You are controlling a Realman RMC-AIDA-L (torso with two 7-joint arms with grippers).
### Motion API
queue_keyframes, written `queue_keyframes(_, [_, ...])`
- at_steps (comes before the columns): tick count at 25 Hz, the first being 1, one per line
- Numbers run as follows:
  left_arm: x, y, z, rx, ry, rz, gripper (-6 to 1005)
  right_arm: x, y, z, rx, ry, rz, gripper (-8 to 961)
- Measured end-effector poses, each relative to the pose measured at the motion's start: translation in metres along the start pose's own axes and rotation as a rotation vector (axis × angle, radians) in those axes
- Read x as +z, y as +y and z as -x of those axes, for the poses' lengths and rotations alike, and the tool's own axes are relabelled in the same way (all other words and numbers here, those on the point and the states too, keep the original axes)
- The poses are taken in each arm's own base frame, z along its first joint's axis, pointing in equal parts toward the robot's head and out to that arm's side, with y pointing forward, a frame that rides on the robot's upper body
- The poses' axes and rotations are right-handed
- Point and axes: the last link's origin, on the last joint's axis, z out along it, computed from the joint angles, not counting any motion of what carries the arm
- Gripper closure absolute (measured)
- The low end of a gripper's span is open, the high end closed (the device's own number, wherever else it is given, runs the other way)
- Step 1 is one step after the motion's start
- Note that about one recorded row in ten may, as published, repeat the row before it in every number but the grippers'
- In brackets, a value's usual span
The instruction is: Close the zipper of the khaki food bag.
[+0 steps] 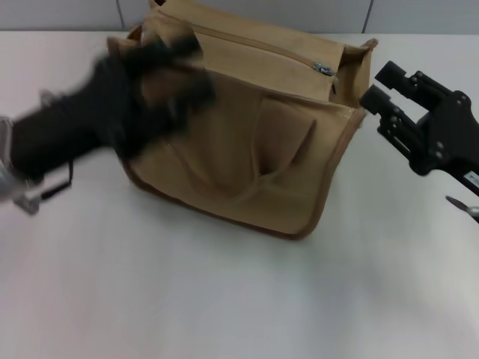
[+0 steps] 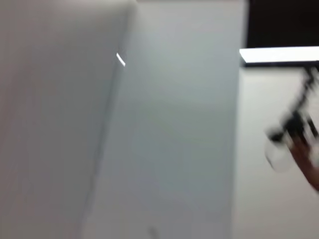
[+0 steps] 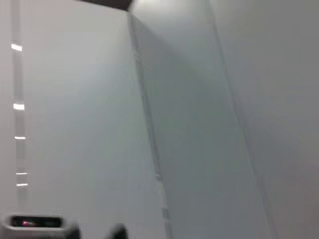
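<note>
The left hand [image 1: 168, 71] is a dark blur over the bag's [image 1: 247, 164] upper left corner; it is open, not clenched. The right hand [image 1: 380, 88] hovers just beside the bag's right end with its fingers spread, grasping nothing. The tan bag lies on the white worktop [image 1: 224, 299], and the zipper's [image 1: 254, 45] silver pull [image 1: 323, 69] sits near its right end.

Khaki food bag [image 1: 247, 149]: matt woven cloth. Zipper [image 1: 258, 46]: pull seen as shiny metal. Table [image 1: 224, 299]: smooth, matt.
</note>
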Motion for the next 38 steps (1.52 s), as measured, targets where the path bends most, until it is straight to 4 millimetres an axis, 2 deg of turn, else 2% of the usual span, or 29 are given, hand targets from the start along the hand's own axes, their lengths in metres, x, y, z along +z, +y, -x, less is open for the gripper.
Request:
queue_keyframes(3, [-0.009,0.012,0.016,0.027,-0.123,0.036,397,-0.002,0.005,0.005,0.029,0.029,0.087,628])
queue_keyframes(9, [-0.025,0.016,0.035,0.023,-0.200,-0.041,306,-0.007,0.012,0.004,0.064,0.116,0.177,368])
queue_keyframes(13, [-0.040,0.021,0.046,0.018,-0.248,-0.097,245,-0.011,0.019,-0.006,0.084,0.202,0.226,203])
queue_keyframes(20, [-0.041,0.031,0.057,0.004,-0.326,-0.027,237,-0.012,0.021,-0.010,0.086,0.237,0.247,203])
queue_keyframes(25, [-0.041,0.035,0.062,-0.008,-0.376,0.020,236,-0.011,0.027,-0.024,0.096,0.379,0.348,203])
queue_keyframes(28, [-0.042,0.035,0.064,0.009,-0.394,0.026,241,-0.008,0.024,-0.034,0.095,0.452,0.343,203])
queue_keyframes(38, [-0.043,0.037,0.070,0.002,-0.464,0.075,242,-0.002,0.017,-0.038,0.073,0.485,0.323,203])
